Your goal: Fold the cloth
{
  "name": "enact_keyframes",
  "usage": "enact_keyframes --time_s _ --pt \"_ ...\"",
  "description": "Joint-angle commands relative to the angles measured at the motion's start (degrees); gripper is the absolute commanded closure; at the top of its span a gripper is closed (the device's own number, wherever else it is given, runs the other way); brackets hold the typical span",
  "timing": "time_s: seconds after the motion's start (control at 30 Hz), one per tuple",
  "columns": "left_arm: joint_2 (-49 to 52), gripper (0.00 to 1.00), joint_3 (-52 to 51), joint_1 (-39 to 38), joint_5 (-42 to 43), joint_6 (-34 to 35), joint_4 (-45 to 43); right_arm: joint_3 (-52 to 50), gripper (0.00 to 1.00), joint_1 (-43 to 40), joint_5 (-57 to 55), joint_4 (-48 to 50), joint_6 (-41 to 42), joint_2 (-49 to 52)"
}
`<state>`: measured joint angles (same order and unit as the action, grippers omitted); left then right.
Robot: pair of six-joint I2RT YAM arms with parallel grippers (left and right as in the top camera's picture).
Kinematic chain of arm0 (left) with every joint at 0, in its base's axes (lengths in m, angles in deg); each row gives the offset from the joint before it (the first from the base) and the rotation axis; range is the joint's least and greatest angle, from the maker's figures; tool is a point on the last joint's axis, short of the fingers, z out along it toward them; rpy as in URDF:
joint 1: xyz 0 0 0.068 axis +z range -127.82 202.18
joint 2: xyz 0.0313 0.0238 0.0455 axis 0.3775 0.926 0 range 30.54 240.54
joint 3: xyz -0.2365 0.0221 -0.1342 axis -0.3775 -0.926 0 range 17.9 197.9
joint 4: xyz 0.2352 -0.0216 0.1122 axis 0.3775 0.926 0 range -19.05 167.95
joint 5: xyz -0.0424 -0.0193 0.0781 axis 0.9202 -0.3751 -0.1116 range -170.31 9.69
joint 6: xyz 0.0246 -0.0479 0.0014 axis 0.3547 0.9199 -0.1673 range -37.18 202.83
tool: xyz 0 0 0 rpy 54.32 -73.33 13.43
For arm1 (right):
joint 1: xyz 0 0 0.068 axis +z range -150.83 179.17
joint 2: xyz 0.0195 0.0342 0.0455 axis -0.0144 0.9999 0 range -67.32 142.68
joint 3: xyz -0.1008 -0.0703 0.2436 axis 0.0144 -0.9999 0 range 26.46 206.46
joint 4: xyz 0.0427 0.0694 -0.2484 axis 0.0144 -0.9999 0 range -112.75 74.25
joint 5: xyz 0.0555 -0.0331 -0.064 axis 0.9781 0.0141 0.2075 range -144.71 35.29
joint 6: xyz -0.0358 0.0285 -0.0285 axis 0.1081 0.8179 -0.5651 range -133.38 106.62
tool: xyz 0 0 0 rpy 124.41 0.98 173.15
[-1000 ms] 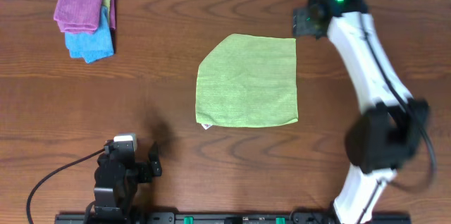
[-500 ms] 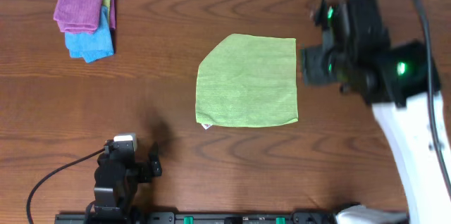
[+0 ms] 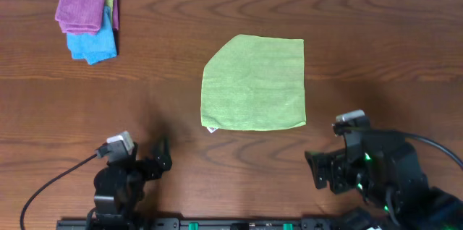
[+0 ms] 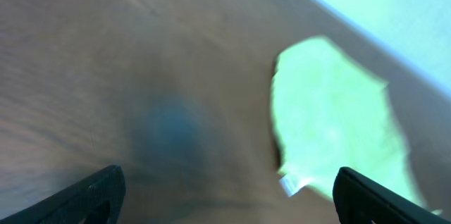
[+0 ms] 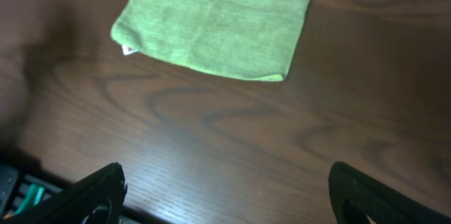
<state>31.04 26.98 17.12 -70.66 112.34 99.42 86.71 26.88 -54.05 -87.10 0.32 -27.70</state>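
Observation:
The lime-green cloth (image 3: 253, 83) lies flat in the middle of the table, its small white tag (image 3: 211, 129) at the front left corner. It also shows in the left wrist view (image 4: 331, 122), blurred, and in the right wrist view (image 5: 222, 20). My left gripper (image 3: 160, 159) sits near the front edge, left of the cloth, open and empty (image 4: 229, 194). My right gripper (image 3: 317, 172) sits near the front edge, just front right of the cloth, open and empty (image 5: 229, 194).
A folded purple cloth (image 3: 83, 8) lies on a bright blue cloth (image 3: 92, 43) at the back left corner. A black rail (image 3: 217, 223) runs along the table's front edge. A cable (image 3: 51, 183) trails from the left arm.
The right arm has swung from the back right of the table down to the front right, near the front edge. The left gripper has turned slightly. The cloth has not moved.

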Motion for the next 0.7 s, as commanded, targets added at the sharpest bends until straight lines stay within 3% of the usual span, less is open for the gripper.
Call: enact_keyframes --time_s 0.0,0.07,0.2,0.37,0.5,0.67 --pt "-0.22 0.05 -1.51 -0.22 3.37 8.41 -7.23 -0.33 0.07 0.46 2.43 -0.44 1.09 0.11" --pt "1.20 0.05 -7.98 -0.22 12.63 7.08 -28.11 -0.33 0.07 0.46 2.58 0.20 1.07 1.20" --pt "12.68 0.05 -8.20 -0.26 11.52 9.25 -38.12 -0.33 0.06 0.46 2.60 2.69 1.05 3.50" --pt "28.57 0.04 -1.27 -0.26 14.32 2.95 -38.29 -0.33 0.04 0.44 2.58 3.54 0.50 6.47" --pt "42.73 0.04 10.05 -0.28 14.36 -6.82 -29.97 -0.31 0.04 0.44 2.58 4.76 0.37 9.25" --pt "56.92 0.04 20.65 -0.61 15.56 -13.79 -27.36 -0.31 0.04 0.44 2.56 5.84 0.37 10.91"
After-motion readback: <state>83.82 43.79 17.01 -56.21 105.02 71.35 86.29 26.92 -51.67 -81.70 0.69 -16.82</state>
